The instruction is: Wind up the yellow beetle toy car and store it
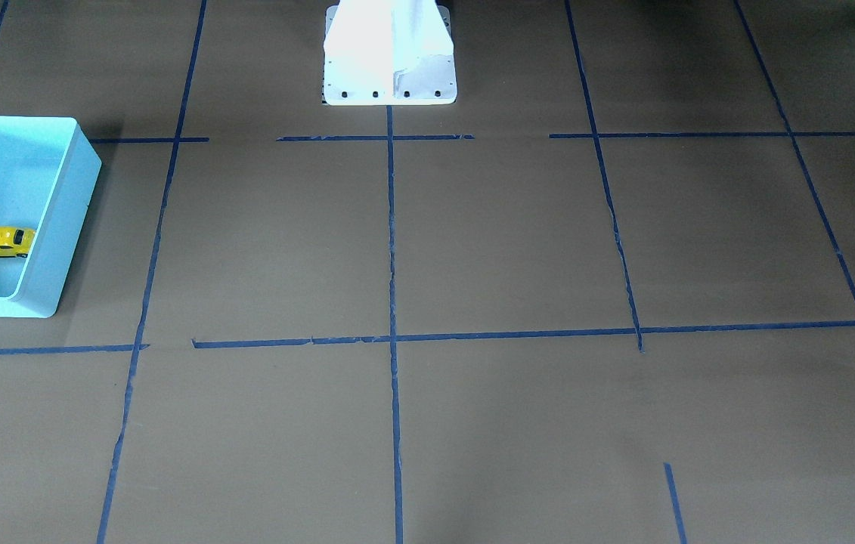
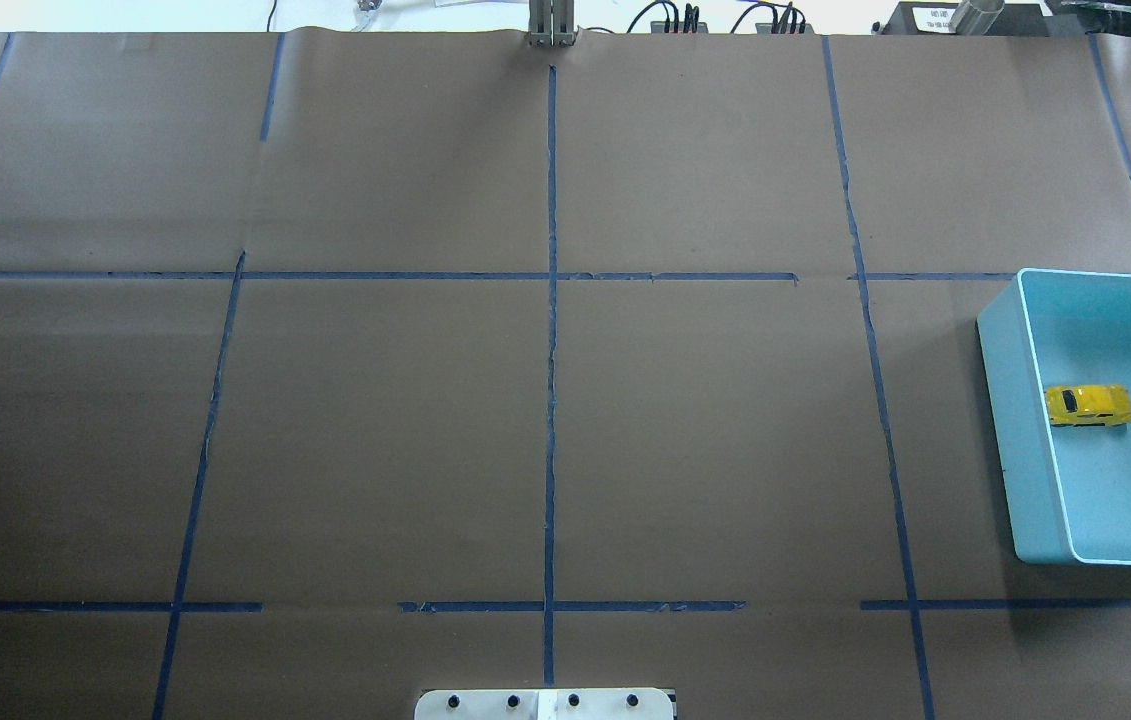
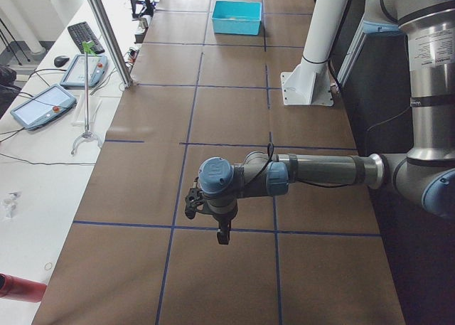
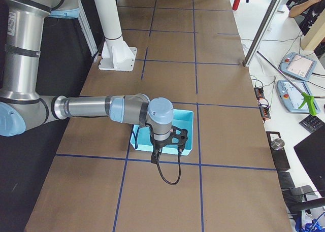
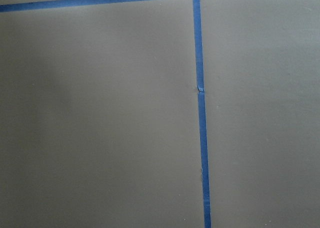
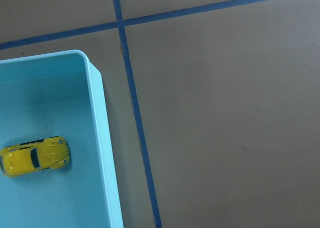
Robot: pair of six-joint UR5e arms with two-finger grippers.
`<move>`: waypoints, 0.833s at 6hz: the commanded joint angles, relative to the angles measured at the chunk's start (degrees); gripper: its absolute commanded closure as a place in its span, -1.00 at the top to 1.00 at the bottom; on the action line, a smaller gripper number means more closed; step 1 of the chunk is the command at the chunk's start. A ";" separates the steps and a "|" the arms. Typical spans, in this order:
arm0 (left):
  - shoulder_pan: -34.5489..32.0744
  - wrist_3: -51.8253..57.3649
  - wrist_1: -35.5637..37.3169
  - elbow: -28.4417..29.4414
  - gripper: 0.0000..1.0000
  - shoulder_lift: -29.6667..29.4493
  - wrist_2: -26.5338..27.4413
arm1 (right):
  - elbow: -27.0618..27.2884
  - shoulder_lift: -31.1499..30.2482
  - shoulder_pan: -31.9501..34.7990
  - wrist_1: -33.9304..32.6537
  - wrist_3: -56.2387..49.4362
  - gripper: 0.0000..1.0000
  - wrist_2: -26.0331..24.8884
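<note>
The yellow beetle toy car [image 2: 1088, 405] lies on the floor of the light blue bin [image 2: 1010, 430], close to the bin wall that faces the middle of the tabletop [image 2: 545, 450], and appears to rest on its wheels. Its long axis runs along the length of the tabletop, square to that wall. The end farthest from that wall, which bears two small dots in the right wrist view, is probably the nose.

The toy is judged light, rigid and glossy, with a rounded shell that could slip from a grasp. The flat flanks between the wheels look like the best place to hold it, across the narrow width. It will probably roll freely along its long axis.

The right end effector [image 4: 180, 134] hangs beside the bin, past its outer end, and the left end effector [image 3: 192, 205] hangs above bare tabletop. Their opening cannot be told.
</note>
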 commanded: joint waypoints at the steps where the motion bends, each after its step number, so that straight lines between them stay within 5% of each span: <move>1: 0.06 0.00 0.00 -0.09 1.00 -0.03 0.02 | -3.12 0.13 -0.06 0.09 0.05 1.00 0.20; 5: -0.03 0.00 0.00 0.00 1.00 0.06 -0.07 | -4.10 1.26 -0.24 0.18 -0.92 1.00 0.02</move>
